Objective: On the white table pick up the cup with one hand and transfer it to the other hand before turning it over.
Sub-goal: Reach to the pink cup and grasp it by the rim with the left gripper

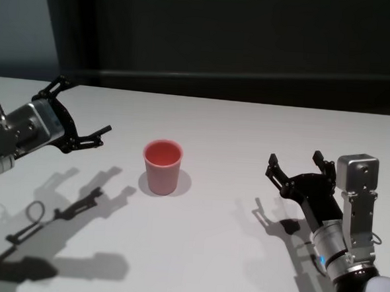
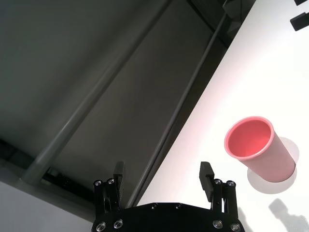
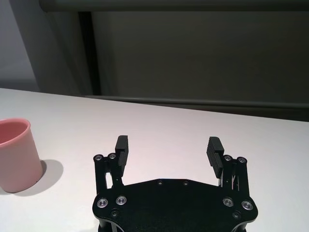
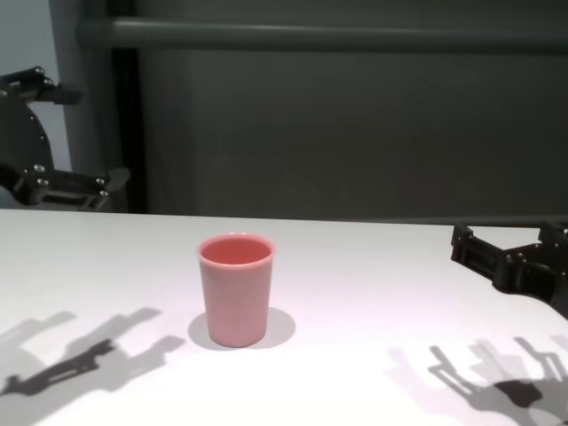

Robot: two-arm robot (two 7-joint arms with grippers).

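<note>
Centrally on the white counter (image 1: 249,129) stands the pink cup (image 1: 162,166), upright, mouth up, untouched. Left gripper (image 1: 82,116) hangs above the counter's left side, tilted, jaws spread wide and empty; right gripper (image 1: 296,165) sits low at the right, jaws likewise spread and empty. Both are well apart from the cup between them.

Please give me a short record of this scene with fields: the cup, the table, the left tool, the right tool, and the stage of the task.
cup: pink cup, upright, mouth up, standing alone between the two arms
table: white table, holds only the cup
left tool: left tool, open, raised above the table, apart from the cup
right tool: right tool, open, low near the table, apart from the cup
stage: cup not yet picked up
</note>
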